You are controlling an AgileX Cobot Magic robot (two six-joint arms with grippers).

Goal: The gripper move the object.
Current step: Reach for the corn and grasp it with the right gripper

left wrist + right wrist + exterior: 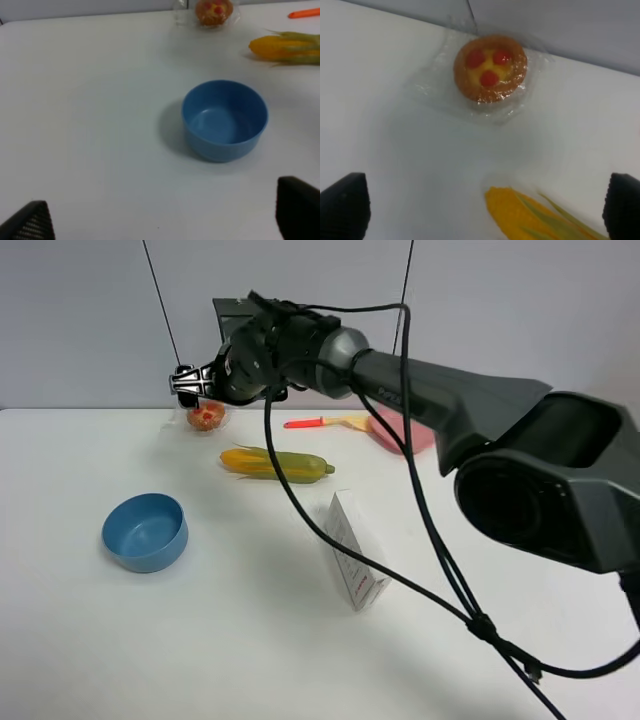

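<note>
Grey-black right arm stretched across the white table (90,640), gripper (187,385) hovering over a wrapped tart (206,417), jaws spread wide and empty; corn cob (275,463) lies flat nearby, untouched.

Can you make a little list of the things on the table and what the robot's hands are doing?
corn: toy corn cob, lying flat, nothing holding it
bowl: blue bowl, empty, upright
treat: fruit tart in clear wrap, farther back than the corn
box: white box, standing on end
right arm: right gripper, open, hovering near the tart
left arm: left gripper, open, facing the bowl
</note>
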